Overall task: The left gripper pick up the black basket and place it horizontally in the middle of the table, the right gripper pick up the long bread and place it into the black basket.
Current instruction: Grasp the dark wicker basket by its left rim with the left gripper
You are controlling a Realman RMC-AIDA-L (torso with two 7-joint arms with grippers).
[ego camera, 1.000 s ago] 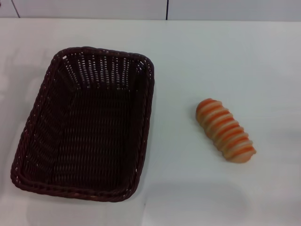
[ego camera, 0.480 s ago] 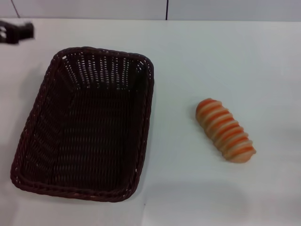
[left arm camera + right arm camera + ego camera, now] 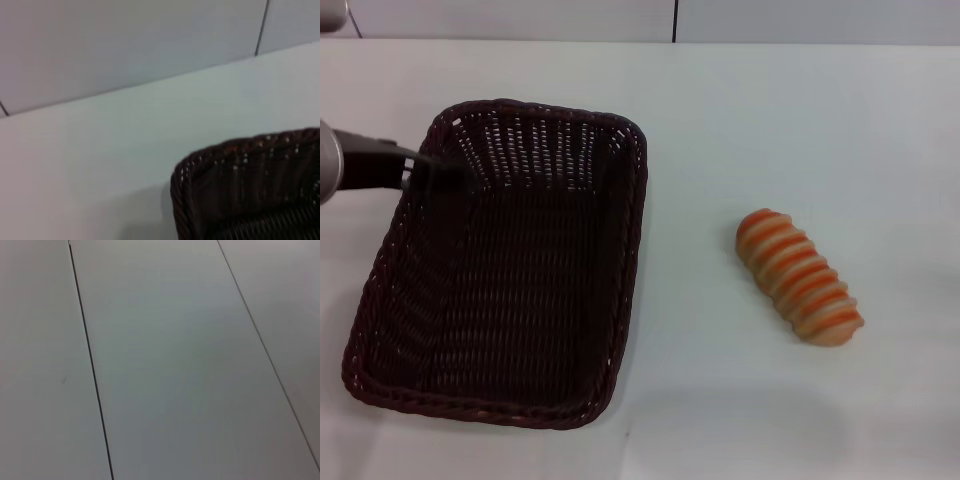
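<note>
Left gripper (image 3: 430, 170): blurred, at the far left rim of the black basket (image 3: 510, 270); finger state cannot be told. Basket extends from it toward the near table (image 3: 800, 120) edge. Long bread (image 3: 800, 277): on the white top, well beyond the basket's opposite side

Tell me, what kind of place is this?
Probably a robot test bench, not a kitchen: a bare white table holds only a black wicker basket and a toy bread loaf, with plain panelled wall behind.
</note>
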